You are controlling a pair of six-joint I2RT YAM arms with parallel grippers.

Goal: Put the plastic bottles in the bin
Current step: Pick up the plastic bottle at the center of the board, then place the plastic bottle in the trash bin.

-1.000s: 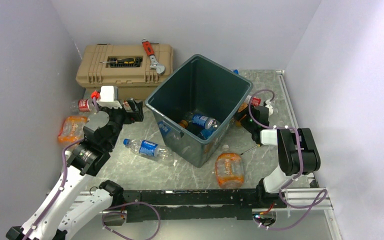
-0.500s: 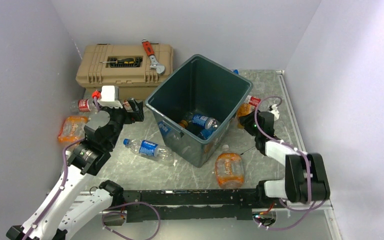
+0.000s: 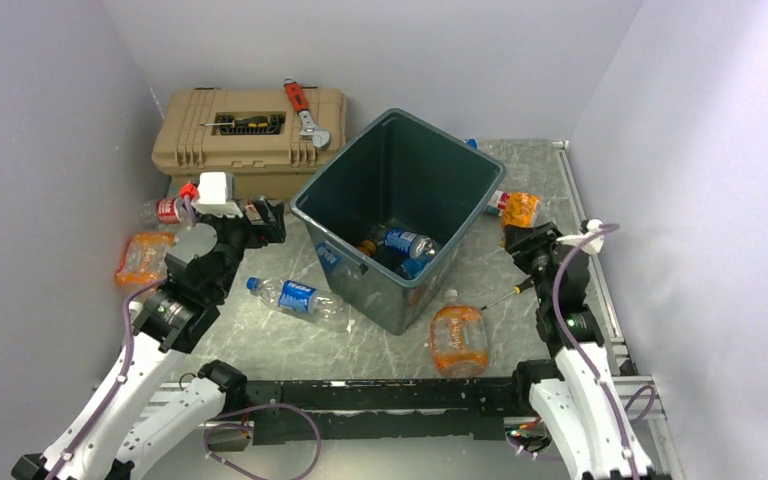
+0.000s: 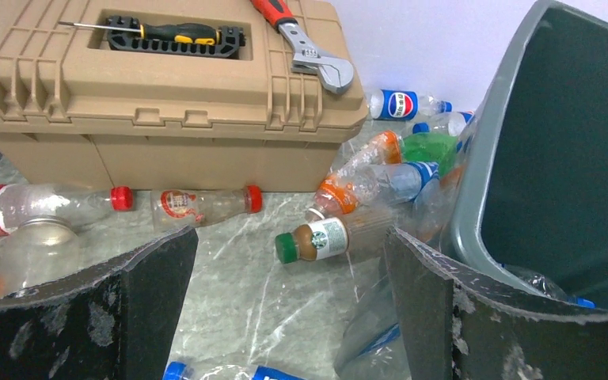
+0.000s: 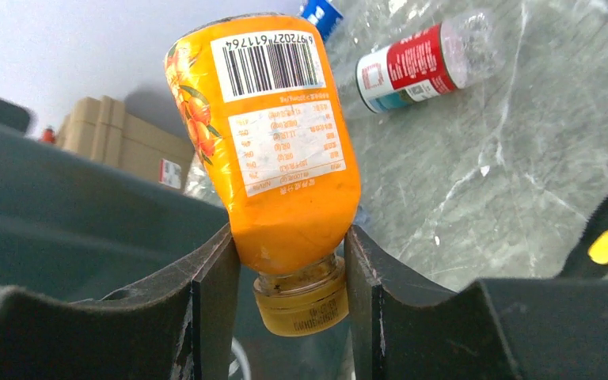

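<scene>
While I hold the orange bottle [image 5: 277, 142], step: carry to the bin [image 3: 400, 118].
Right gripper [image 5: 289, 241]: pinching the bottle's shoulder, just above cap.
Left gripper [image 4: 291, 234]: spread wide, empty.
Bottle place: right-centre of top view, outside bin's right wall.
Axis: along my fingers; cap toward wrist, base away.
Next: my guess, lift above rim, shift frame-left, release.

The left tool [image 4: 286, 253] is seen with its fingers spread wide apart. Ahead of it, on the bench [image 4: 229, 261], a green-capped bottle [image 4: 324, 240] and a red-capped bottle [image 4: 202, 204] are laid on their sides. Beyond them a tan toolbox [image 4: 166, 103] is set, with a screwdriver [image 4: 166, 33] and a red wrench [image 4: 301, 39] carried on its lid. The bin [image 4: 554, 182] is found to the tool's right, and more bottles [image 4: 380, 170] are heaped just beside its wall.
</scene>
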